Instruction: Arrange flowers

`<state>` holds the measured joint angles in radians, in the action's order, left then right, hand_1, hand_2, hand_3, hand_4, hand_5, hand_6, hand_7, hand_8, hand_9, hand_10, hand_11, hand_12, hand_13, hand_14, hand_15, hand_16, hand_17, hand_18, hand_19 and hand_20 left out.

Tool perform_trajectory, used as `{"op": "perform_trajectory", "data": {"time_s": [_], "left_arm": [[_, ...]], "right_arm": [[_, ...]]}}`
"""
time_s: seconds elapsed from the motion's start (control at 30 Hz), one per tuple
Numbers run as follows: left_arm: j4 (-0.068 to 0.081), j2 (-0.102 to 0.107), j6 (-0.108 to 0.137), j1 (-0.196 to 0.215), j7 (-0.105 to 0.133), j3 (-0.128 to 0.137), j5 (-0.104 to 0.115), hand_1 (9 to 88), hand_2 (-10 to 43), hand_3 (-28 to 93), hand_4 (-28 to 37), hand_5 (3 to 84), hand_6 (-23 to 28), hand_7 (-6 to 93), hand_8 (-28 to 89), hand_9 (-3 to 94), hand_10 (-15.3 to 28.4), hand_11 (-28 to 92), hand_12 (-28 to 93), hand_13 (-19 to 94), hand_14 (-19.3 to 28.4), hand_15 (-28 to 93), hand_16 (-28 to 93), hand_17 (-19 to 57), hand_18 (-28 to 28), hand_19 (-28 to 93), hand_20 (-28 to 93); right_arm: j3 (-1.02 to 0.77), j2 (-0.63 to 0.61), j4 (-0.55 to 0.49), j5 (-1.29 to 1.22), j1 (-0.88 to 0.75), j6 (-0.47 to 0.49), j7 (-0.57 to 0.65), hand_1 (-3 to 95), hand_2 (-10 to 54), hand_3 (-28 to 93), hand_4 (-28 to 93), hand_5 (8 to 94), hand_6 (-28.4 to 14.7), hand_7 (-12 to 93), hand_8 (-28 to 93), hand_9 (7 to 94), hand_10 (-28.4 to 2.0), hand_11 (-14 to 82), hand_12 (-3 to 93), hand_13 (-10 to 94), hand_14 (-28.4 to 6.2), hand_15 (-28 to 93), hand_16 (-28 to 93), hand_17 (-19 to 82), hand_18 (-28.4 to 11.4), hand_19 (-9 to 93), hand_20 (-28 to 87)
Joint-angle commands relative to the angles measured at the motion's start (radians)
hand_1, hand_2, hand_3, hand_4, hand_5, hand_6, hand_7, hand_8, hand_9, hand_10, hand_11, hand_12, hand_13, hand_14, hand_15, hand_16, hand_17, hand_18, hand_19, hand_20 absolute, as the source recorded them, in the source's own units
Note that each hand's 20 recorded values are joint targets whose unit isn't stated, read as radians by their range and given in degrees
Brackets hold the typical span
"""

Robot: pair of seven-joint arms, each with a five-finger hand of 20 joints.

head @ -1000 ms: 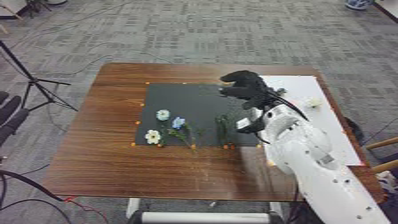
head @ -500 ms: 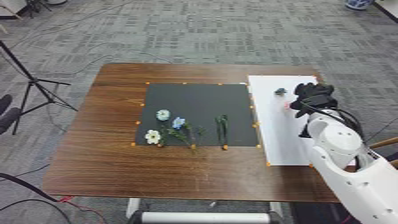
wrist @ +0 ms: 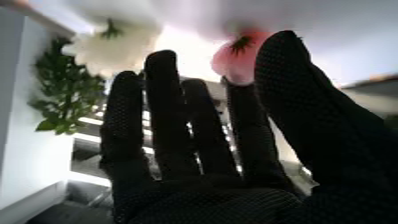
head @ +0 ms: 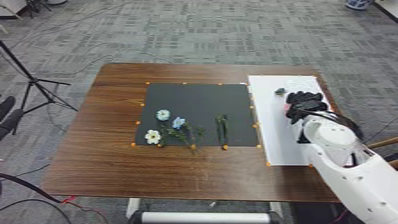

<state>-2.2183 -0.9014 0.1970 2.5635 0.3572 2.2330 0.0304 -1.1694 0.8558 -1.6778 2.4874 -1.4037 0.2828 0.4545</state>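
Note:
Over the white board in the head view is my right hand (head: 306, 104), and in the right wrist view the same hand (wrist: 204, 175) has straight, spread fingers and holds nothing. Beyond its fingertips there are a pink flower (wrist: 238, 56), a white flower (wrist: 115, 46) and green leaves (wrist: 67, 85). On the black mat lie a pale flower (head: 163, 115), a blue flower (head: 179, 122) and a white flower (head: 153, 136), with green stems (head: 222, 131) to their right. A small bunch of green leaves rests on the white board by my right hand.
The black mat (head: 195, 95) and the white board (head: 282, 145) lie side by side on the brown table (head: 111, 105), with orange markers along their edges. A tripod (head: 31, 77) stands left of the table. Part of my left hand (head: 11, 120) is at the left edge.
My right hand has moved from the black mat's right edge onto the white board, then slightly left and nearer. The flowers on the mat have not moved.

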Motion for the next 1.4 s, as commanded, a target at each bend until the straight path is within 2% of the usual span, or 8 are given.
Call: {"op": "perform_trajectory", "data": {"time_s": [0.03, 0.23, 0.33, 0.43, 0.7, 0.93, 1.13, 1.4], "left_arm": [[-0.01, -0.012, 0.003, 0.011, 0.005, -0.001, 0.005, 23.2, 18.8, 64, -28.3, 38.2, 9.6, 7.4, -6, 29.8, 13.5, 11, 14, 24, 14.8, 27, -2, -4.2, 13.2, 24, 11], [-0.01, -0.01, 0.001, 0.008, 0.007, -0.011, 0.006, 23.3, 18.8, 64, -28.3, 38.2, 9.5, 7.6, -6, 30.2, 13.7, 12, 14, 24, 14.8, 27, -2, -4.2, 13.2, 24, 11], [-0.01, -0.012, 0.002, 0.009, 0.005, -0.009, 0.006, 23.2, 18.8, 64, -28.3, 38.3, 9.5, 7.7, -6, 30.8, 13.7, 12, 14, 24, 14.9, 28, -2, -4.2, 13.2, 24, 11], [-0.011, -0.014, 0.001, 0.012, 0.007, -0.006, 0.007, 23.4, 18.8, 64, -28.3, 38.3, 9.5, 7.7, -6, 31.3, 13.9, 12, 14, 24, 14.9, 28, -2, -4.2, 13.2, 24, 11], [-0.006, -0.008, 0.001, 0.0, -0.006, -0.008, 0.003, 23.2, 18.8, 64, -28.3, 38.4, 9.5, 7.8, -6, 31.6, 13.9, 12, 14, 24, 14.8, 28, -2, -4.2, 13.2, 24, 11], [-0.003, -0.003, 0.003, 0.002, -0.011, 0.0, 0.003, 23.4, 18.9, 64, -28.3, 38.5, 9.5, 7.8, -6, 31.6, 13.9, 12, 14, 24, 14.8, 28, -2, -4.1, 13.1, 24, 11], [0.003, 0.006, -0.001, -0.01, -0.016, -0.009, 0.0, 23.3, 18.9, 64, -28.3, 38.5, 9.5, 7.9, -6, 31.6, 13.8, 12, 14, 24, 14.7, 28, -2, -4.1, 13.2, 24, 11], [0.013, 0.017, 0.002, -0.04, -0.016, -0.041, -0.002, 23.5, 19.0, 64, -28.3, 38.3, 9.2, 7.8, -6, 31.6, 13.5, 12, 14, 25, 14.5, 28, -2, -4.1, 13.1, 24, 11]], "right_arm": [[0.073, 0.031, 0.086, -0.003, 0.075, -0.09, 0.015, 50.1, -9.5, 78, -28, 50.7, -1.4, 16, -14, 45.5, -10.3, 11.9, 8.8, 43, -13.7, 56, 14, 20, -24.5, 78, 34], [0.097, 0.033, 0.102, -0.01, 0.087, -0.148, 0.064, 54.4, -9.5, 69, -28, 65.6, -0.2, 20, -6, 65.9, -10.4, 16.1, 15.2, 52, -11.7, 57, 31, 23, -23.4, 78, 37], [0.085, 0.023, 0.087, -0.013, 0.065, -0.16, 0.067, 57.6, -9.5, 64, -28, 72.3, 0.6, 28, -1, 79.4, -8.1, 10.2, 35.1, 55, -11.8, 62, 37, 25, -23.3, 79, 38], [0.073, 0.018, 0.071, -0.012, 0.049, -0.173, 0.067, 59.5, -9.5, 63, -28, 74.9, 0.9, 31, 1, 83.4, -8.1, 12.6, 41.4, 57, -12.0, 64, 40, 26, -23.6, 79, 39], [0.084, -0.014, -0.044, -0.224, 0.016, -0.427, 0.039, 60.8, -9.5, 63, -28, 79.0, 0.6, 30, 3, 86.4, -8.2, 15.7, 45.9, 60, -12.4, 66, 42, 28, -24.4, 81, 41], [0.149, 0.017, -0.061, -0.286, 0.064, -0.597, -0.205, 61.3, -9.5, 63, -28, 80.0, 0.5, 29, 4, 87.0, -8.1, 15.5, 46.3, 61, -12.2, 66, 43, 28, -24.0, 81, 41], [0.254, 0.1, 0.014, -0.335, 0.177, -0.574, -0.351, 61.5, -9.5, 63, -28, 80.0, 1.2, 29, 3, 87.3, -7.4, 15.0, 46.8, 62, -10.3, 64, 44, 29, -22.2, 79, 41], [0.365, 0.193, 0.078, -0.334, 0.259, -0.486, -0.349, 61.0, -9.5, 63, -28, 79.4, 1.7, 31, 2, 87.1, -7.2, 14.6, 46.9, 62, -9.6, 63, 45, 30, -20.9, 79, 42]]}}
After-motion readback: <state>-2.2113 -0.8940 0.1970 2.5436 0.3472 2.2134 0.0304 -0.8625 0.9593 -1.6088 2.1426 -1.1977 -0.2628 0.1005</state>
